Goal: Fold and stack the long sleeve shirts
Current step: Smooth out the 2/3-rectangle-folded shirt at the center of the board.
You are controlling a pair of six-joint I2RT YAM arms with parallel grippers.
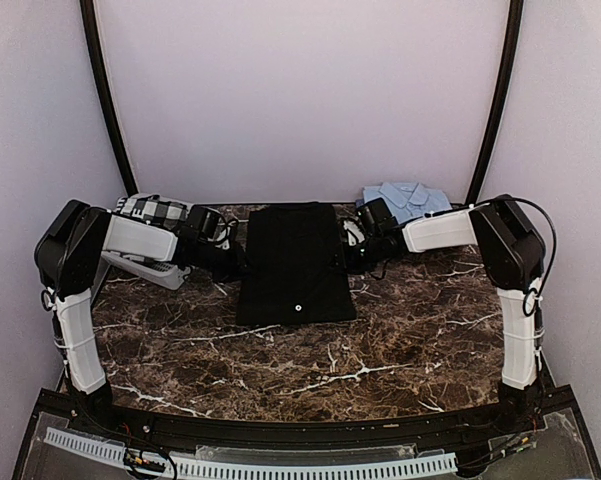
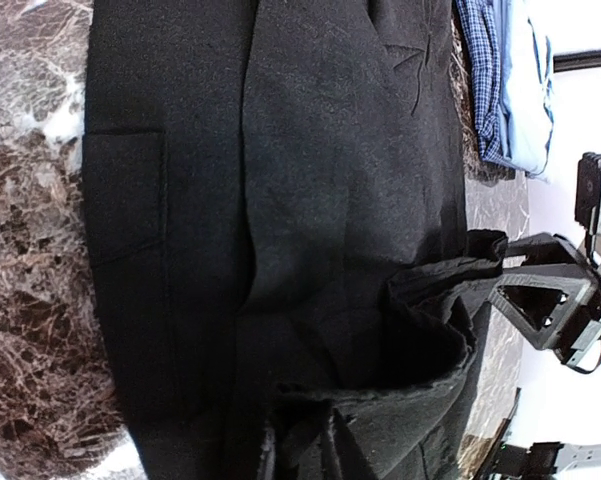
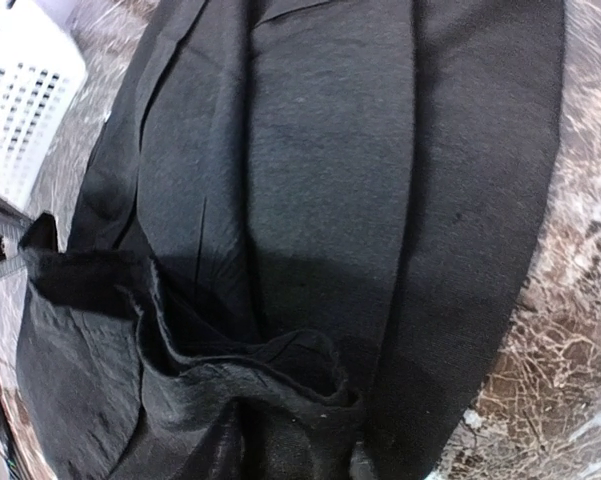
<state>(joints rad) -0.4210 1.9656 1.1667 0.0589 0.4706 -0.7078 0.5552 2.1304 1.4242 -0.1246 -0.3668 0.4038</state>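
At centre, the black shirt (image 1: 295, 262) runs near-to-far — left tool (image 1: 242, 259) and right tool (image 1: 346, 255) pinch its sides.

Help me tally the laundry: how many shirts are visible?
2: black shirt mid-table; light blue shirt folded, far right; a checked cloth beside it may be a third.

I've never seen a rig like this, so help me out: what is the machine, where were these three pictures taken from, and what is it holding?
Two robot arms, the left arm and right arm, stand at a marble table. One picture looks down from above; the other two come from a camera on each wrist, close up. A black shirt lies in the middle, and each arm's jaws seem to pinch one side of it. A folded light blue shirt sits far right, a white basket far left.
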